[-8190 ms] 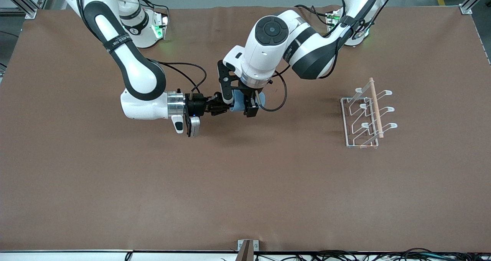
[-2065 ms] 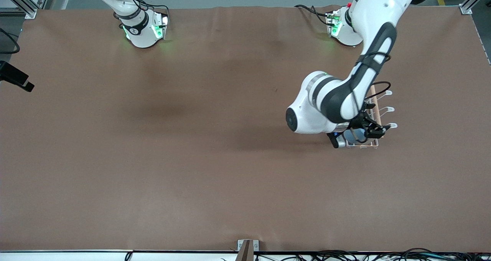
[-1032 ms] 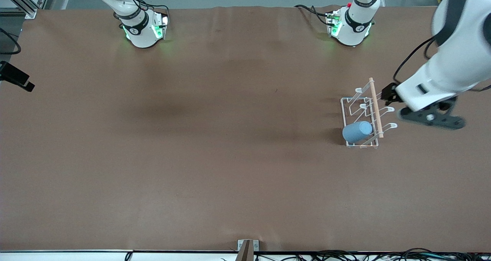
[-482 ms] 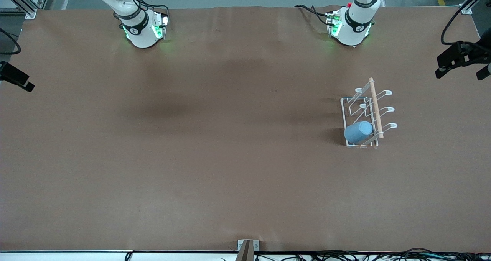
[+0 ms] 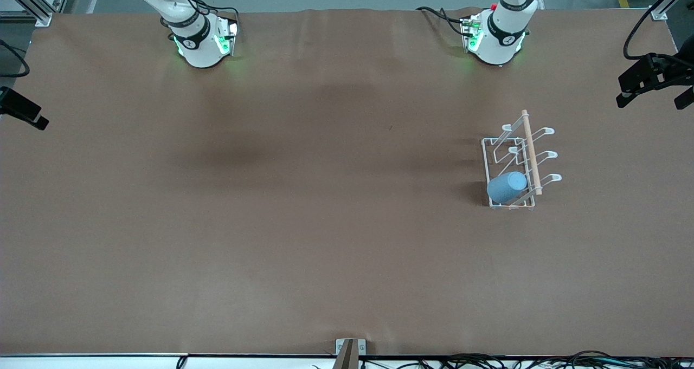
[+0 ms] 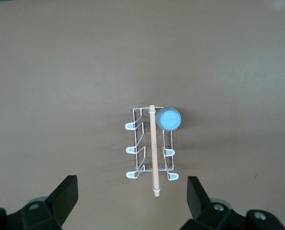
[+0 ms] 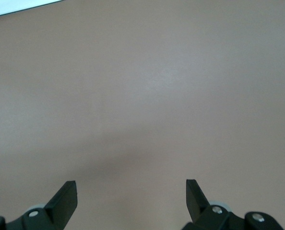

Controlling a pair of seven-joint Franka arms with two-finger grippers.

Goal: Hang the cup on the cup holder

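The light-blue cup (image 5: 506, 188) sits tilted over a prong of the white wire cup holder (image 5: 530, 152), at the holder's end nearest the front camera, in the row toward the right arm's end. No gripper touches it. My left gripper (image 5: 650, 82) is open and empty, high up at the left arm's end of the table. Its wrist view looks down on the cup holder (image 6: 152, 143) and the cup (image 6: 170, 119) past the left gripper (image 6: 131, 191). My right gripper (image 7: 130, 194) is open and empty over bare table; only a black part of it (image 5: 21, 110) shows at the right arm's end.
The brown table mat (image 5: 303, 195) carries only the cup holder. Both arm bases (image 5: 200, 38) stand along the edge farthest from the front camera. A small bracket (image 5: 349, 350) sits at the table edge nearest it.
My left arm has let go of the cup and swung up and away from the cup holder to the table's end. The cup stays on the prong. The right arm has opened its gripper and moved up and away to its own end of the table.
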